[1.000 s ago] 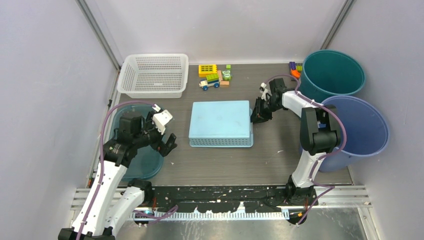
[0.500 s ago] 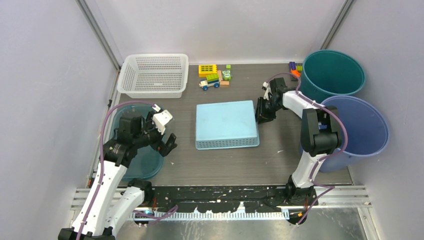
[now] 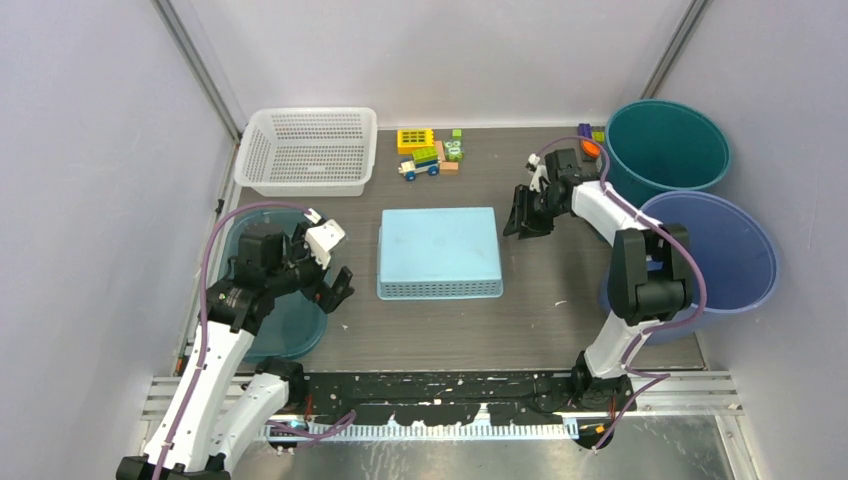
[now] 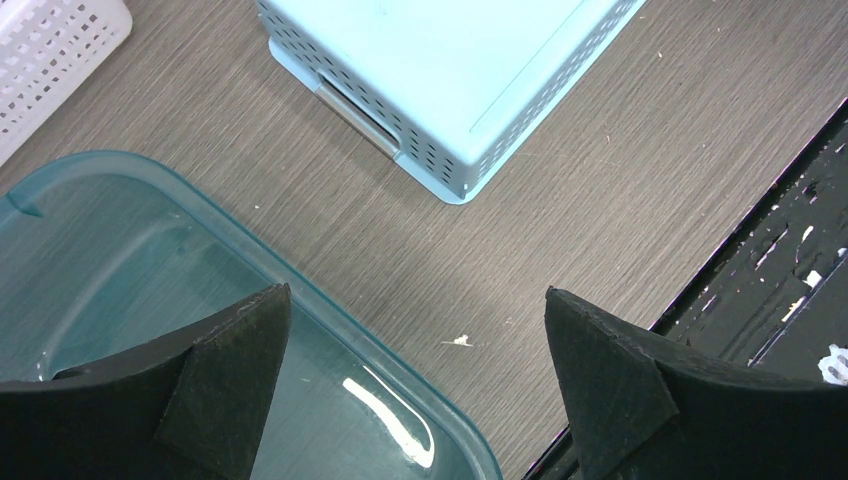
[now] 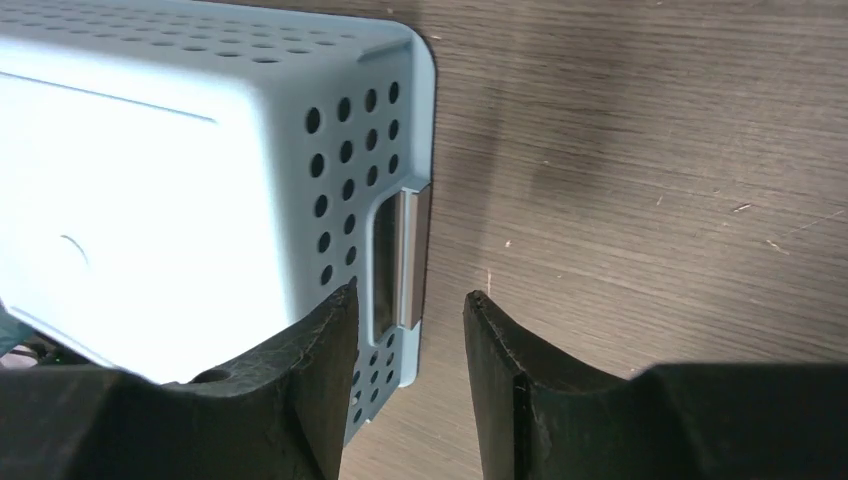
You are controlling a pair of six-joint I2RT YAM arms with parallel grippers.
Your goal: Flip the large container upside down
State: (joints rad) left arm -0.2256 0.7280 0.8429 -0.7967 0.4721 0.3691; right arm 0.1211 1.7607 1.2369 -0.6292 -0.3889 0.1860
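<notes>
The light blue container (image 3: 440,252) lies bottom-up in the middle of the surface (image 3: 560,330). It is thin perforated plastic, probably light, stiff and slightly slick. Its end handle (image 5: 398,262) looks the best hold. The right pincer (image 5: 410,295) straddles it, parted, pinching nothing. The left pincer (image 4: 415,293) is spread wide.

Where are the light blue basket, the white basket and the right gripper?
light blue basket (image 3: 440,245): top view, on its flat upturned base.
white basket (image 3: 310,140): top view, on its mesh floor.
right gripper (image 3: 522,228): top view, between its fingertips, at the blue basket's right end.
</notes>
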